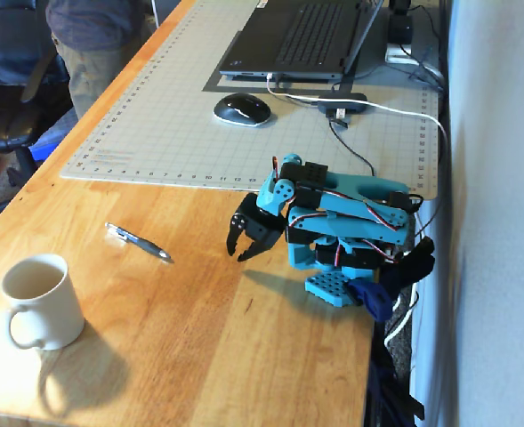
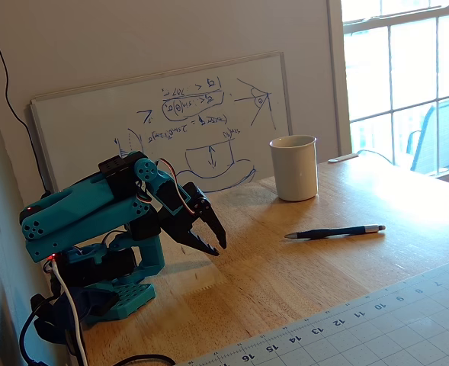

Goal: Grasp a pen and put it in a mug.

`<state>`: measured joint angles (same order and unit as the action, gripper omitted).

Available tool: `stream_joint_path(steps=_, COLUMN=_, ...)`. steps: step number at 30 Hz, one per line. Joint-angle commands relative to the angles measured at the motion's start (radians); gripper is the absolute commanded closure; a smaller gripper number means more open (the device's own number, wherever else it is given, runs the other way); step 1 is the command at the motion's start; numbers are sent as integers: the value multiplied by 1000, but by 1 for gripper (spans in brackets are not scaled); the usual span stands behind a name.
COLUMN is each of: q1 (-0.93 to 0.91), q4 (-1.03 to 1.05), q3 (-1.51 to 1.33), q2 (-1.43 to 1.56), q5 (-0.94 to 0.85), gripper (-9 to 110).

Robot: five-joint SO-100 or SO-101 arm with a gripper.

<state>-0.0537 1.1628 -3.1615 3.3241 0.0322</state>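
The end effector (image 1: pixel 242 251) hangs slightly spread and empty; ahead of it on the surface (image 1: pixel 199 329), the pen (image 1: pixel 138 242) looks light, stiff and slippery, best pinched mid-barrel.

One pen (image 1: pixel 138 243), one mug (image 1: pixel 37 302), one mouse (image 1: pixel 241 108), seemingly one laptop (image 1: pixel 297 37)

Teal arm (image 1: pixel 350 209), black end effector (image 1: pixel 242 253), red-white cables.

mug (image 2: pixel 293 168) handle visible at the front left of its body, laptop (image 1: pixel 308 37) cut off at top edge
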Motion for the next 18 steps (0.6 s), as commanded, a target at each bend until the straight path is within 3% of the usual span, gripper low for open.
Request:
stream_joint_path(steps=1, q1=2, q4=5, q3=28, q2=25, q5=25, gripper=97)
stream_joint_path(steps=18, q1=-9, q4=-2, q3=46, q2=9, q5=31, gripper=97)
